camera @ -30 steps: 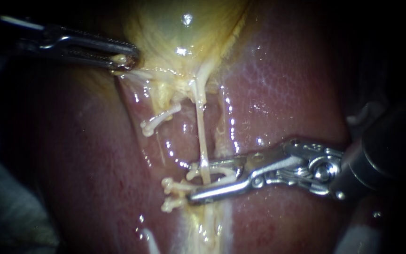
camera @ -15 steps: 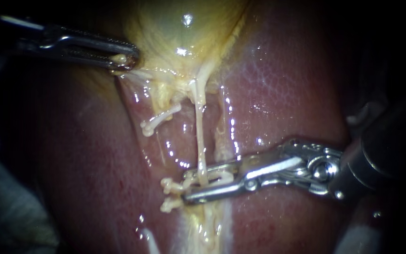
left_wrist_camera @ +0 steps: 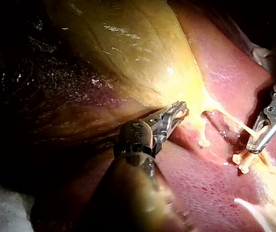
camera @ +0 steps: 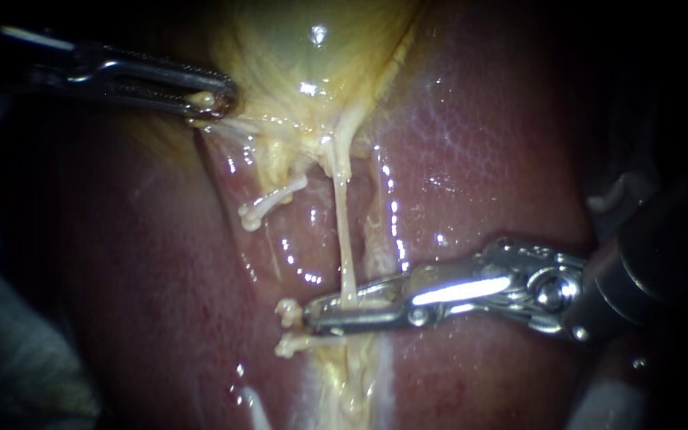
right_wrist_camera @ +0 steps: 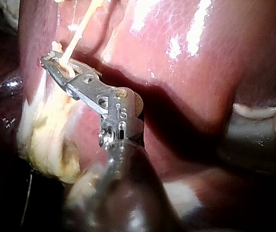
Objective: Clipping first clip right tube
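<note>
Endoscope: close over the glossy red-brown liver [camera: 487, 143], facing it.
Wrist views: from each arm, looking forward, near.
Shared: thin pale stretched tube [camera: 343, 239].

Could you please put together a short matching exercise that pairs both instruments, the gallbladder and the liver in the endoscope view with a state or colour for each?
Things:
1. left instrument
2. right instrument
3. gallbladder
4. liver

States or colours:
A. pinkish red and glistening
B. jaws shut on the thin pale tube
C. yellowish
D. jaws shut on tissue at the gallbladder's edge

Pairs: 1-D; 2-B; 3-C; 4-A.
</note>
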`<state>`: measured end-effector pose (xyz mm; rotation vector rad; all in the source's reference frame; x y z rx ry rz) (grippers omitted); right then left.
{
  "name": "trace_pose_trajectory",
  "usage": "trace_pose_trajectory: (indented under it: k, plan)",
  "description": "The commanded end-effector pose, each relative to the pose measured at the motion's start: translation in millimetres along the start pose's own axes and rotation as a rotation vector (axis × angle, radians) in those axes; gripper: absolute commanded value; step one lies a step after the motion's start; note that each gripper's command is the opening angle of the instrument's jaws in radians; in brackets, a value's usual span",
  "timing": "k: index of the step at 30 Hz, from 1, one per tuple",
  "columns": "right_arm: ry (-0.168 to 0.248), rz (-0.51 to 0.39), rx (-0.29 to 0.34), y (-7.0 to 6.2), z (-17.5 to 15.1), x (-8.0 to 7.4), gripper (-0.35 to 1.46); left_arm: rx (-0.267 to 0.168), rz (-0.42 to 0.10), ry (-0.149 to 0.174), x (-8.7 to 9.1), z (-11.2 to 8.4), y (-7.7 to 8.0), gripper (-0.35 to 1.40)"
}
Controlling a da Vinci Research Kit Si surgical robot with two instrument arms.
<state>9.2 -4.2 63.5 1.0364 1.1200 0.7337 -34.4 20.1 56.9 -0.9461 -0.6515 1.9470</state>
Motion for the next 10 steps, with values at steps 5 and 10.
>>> trace_pose_trajectory:
  k: [5, 10]
  plan:
    - [-0.001, -0.003, 0.001, 0.1, 0.0, -0.2, -0.35, -0.001, 0.0, 0.0, 0.0, 0.0, 0.0, -0.35]
    - [-0.001, 0.003, 0.0, 0.2, 0.0, -0.3, -0.22, -0.001, 0.0, 0.0, 0.0, -0.1, 0.0, -0.35]
